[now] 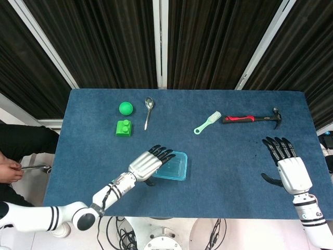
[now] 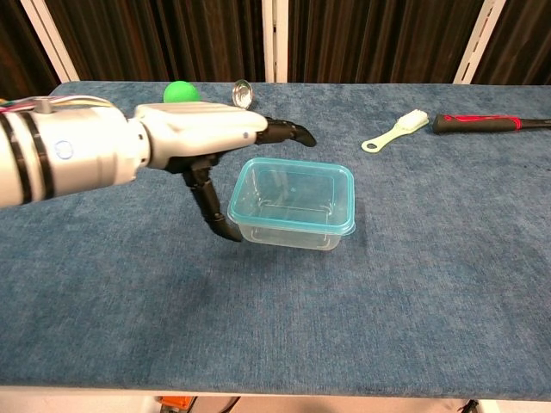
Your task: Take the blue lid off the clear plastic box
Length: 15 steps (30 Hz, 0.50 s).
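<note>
The clear plastic box (image 2: 288, 237) stands in the middle of the table with its blue lid (image 2: 343, 194) on it; in the head view the lid (image 1: 177, 167) shows just right of my left hand (image 1: 150, 162). That hand (image 2: 202, 138) reaches over the box's left side with its fingers (image 2: 288, 131) stretched out above the far left corner. Its thumb points down beside the left wall; I cannot tell whether it touches. It holds nothing. My right hand (image 1: 287, 165) hovers open at the table's right edge, far from the box, and shows only in the head view.
A green ball (image 1: 125, 108), a green block (image 1: 124, 127) and a spoon (image 1: 148, 112) lie at the back left. At the back right are a pale brush (image 1: 207, 123) and a red-handled hammer (image 1: 252, 118). The blue table (image 1: 234, 177) ends near the right hand.
</note>
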Tool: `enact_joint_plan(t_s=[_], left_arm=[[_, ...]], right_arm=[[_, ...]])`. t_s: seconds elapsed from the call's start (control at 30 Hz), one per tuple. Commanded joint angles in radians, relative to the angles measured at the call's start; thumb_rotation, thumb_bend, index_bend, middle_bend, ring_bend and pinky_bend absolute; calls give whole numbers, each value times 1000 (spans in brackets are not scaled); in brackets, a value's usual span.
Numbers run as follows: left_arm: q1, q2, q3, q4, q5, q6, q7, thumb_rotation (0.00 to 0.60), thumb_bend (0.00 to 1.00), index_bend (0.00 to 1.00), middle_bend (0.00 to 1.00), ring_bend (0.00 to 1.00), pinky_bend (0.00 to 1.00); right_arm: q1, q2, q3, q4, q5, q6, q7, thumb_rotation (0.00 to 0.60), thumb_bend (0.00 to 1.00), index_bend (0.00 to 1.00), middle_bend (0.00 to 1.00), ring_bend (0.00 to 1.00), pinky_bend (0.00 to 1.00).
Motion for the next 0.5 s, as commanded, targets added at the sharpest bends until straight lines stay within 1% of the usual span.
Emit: enact_joint_plan(t_s=[0.03,0.07,0.27,0.37,0.5], left_arm=[[-111,-56,-23,20,-196,-14,98,600,0,0,0,0,0],[-133,-66,-25,29,-237,-13,106,600,0,0,0,0,0],[-234,-98,-25,97,-404,-10,129,600,0,0,0,0,0],[-267,-104,-16,127,-465,-3,129,600,0,0,0,0,0],[-286,-99,1,143,-510,10,115,600,0,0,0,0,0]], right_arm=[[1,-3,-2,11,-3,5,14,600,40,0,66,0,0],[2,-4,-2,16,-4,7,21,600,40,0,66,0,0],[10,-17,-12,41,-15,-1,42,600,40,0,66,0,0],[19,-25,-19,50,-27,-8,50,600,40,0,66,0,0],[36,-40,-30,57,-57,-16,53,600,40,0,66,0,0]])
